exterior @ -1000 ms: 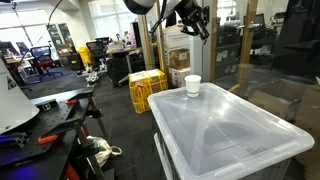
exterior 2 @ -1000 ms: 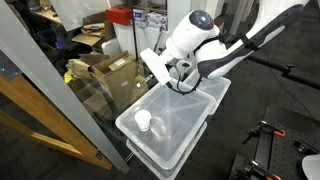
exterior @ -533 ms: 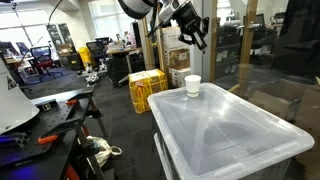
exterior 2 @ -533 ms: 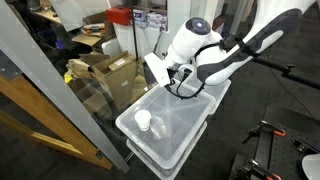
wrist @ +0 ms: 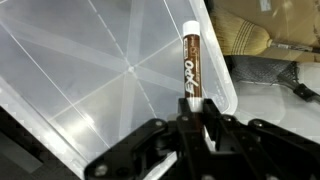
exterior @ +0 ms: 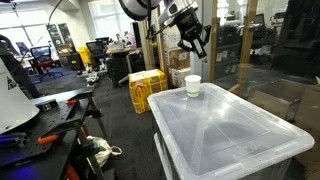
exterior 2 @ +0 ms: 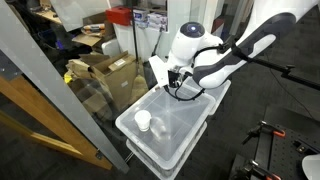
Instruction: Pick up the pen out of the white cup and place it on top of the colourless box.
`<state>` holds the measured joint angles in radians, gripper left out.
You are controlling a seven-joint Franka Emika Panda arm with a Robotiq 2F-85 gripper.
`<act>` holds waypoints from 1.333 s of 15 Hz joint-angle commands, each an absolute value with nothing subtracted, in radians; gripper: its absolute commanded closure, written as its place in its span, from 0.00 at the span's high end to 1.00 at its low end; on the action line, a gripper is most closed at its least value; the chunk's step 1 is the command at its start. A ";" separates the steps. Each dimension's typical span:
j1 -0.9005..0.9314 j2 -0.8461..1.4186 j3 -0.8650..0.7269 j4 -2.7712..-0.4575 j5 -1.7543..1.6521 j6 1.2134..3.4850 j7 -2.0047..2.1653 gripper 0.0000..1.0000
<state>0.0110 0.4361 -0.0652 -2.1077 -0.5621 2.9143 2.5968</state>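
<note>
My gripper point(wrist: 190, 122) is shut on a brown pen point(wrist: 190, 68) with a white cap, which points away from me above the colourless box lid point(wrist: 90, 80). In both exterior views the gripper point(exterior: 193, 38) point(exterior 2: 178, 82) hangs in the air above the box point(exterior: 225, 125) point(exterior 2: 180, 125). The white cup point(exterior: 192, 86) point(exterior 2: 144, 121) stands upright near one end of the lid, apart from the gripper. The pen is too small to make out in the exterior views.
A glass partition point(exterior 2: 70, 110) stands close beside the box. Yellow crates point(exterior: 146, 90) and cardboard boxes point(exterior 2: 110, 70) sit on the floor nearby. A workbench with tools point(exterior: 40, 115) lies across the aisle.
The gripper with the pen has moved over the box lid, away from the cup, and swung lower. The cup has not moved.
</note>
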 commanded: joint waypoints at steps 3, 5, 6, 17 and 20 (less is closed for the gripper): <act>0.042 0.453 -0.097 -2.111 -0.556 2.937 2.597 0.19; 0.056 0.458 -0.112 -2.111 -0.556 2.940 2.597 0.19; 0.059 0.457 -0.115 -2.110 -0.556 2.940 2.597 0.19; 0.146 0.542 -0.213 -2.069 -0.226 2.870 2.558 0.05; 0.121 0.590 -0.185 -2.049 -0.133 2.868 2.516 0.05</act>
<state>0.1216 0.5467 -0.1897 -2.0912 -0.2189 2.8996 2.5687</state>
